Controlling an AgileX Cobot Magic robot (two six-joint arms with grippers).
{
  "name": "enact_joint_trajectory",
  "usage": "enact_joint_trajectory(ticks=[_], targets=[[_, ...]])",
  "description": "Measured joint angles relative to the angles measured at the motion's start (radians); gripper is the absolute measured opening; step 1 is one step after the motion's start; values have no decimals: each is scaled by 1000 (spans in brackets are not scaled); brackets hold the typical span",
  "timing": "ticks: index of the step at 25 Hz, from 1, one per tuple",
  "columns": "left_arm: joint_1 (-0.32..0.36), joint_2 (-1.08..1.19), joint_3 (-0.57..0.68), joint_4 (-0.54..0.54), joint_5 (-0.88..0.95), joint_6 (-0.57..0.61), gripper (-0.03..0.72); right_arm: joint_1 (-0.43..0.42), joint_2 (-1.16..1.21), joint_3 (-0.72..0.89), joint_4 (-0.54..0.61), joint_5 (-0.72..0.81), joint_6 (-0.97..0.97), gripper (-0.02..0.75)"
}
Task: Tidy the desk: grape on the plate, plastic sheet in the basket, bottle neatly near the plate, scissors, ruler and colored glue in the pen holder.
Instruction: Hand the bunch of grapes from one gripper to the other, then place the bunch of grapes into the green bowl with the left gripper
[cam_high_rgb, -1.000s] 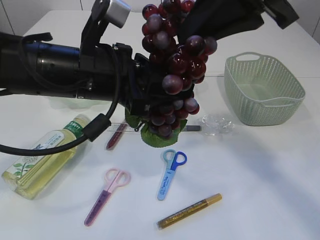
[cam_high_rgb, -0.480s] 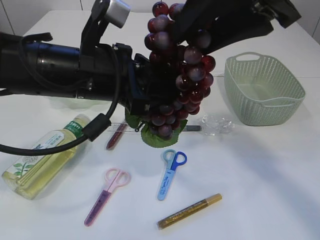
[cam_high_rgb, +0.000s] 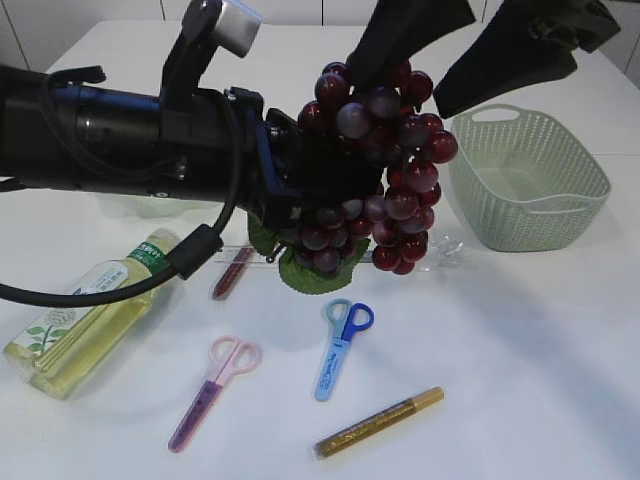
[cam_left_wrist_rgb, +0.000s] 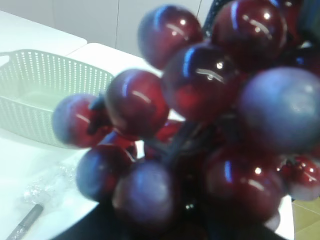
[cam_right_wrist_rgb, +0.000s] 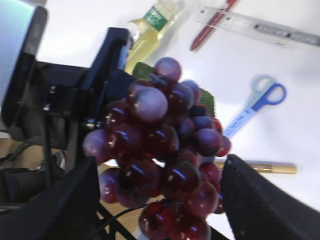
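My left arm (cam_high_rgb: 110, 140) is matte black, a silver cylinder (cam_high_rgb: 238, 22) on top, black cable (cam_high_rgb: 215, 235) looping beneath it.

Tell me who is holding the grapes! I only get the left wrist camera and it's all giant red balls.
Observer: The left gripper seems to hold the grape bunch from the side, up off the table.
Operator: Is the other hand grabbing it too?
Observer: No. The right gripper is open, with one finger on each side of the top of the bunch.
Operator: Where are the scissors? I can't see any.
Observer: Blue scissors and pink scissors lie flat on the table, in front of the bunch in the exterior view.
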Motion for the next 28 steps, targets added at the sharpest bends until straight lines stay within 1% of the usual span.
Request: enact_joint_trajectory(ticks=[4,7,15,21,25,28], targets=[[0,0,0,0,-26,-3,162,0,0,0,-67,0,7,587],[0,0,0,0,-88,-12,160,0,0,0,-121,0,14,587],[0,0,0,-8,-333,-31,159,0,0,0,-156,0,18,587],[0,0,-9,-20,-620,-74,159,0,0,0,-187,0,18,585],[0,0,-58,-41,-850,-81,159,0,0,0,-212,0,18,585],[22,0,-111,-55,-933,-81,159,0,0,0,-221,0,18,585]])
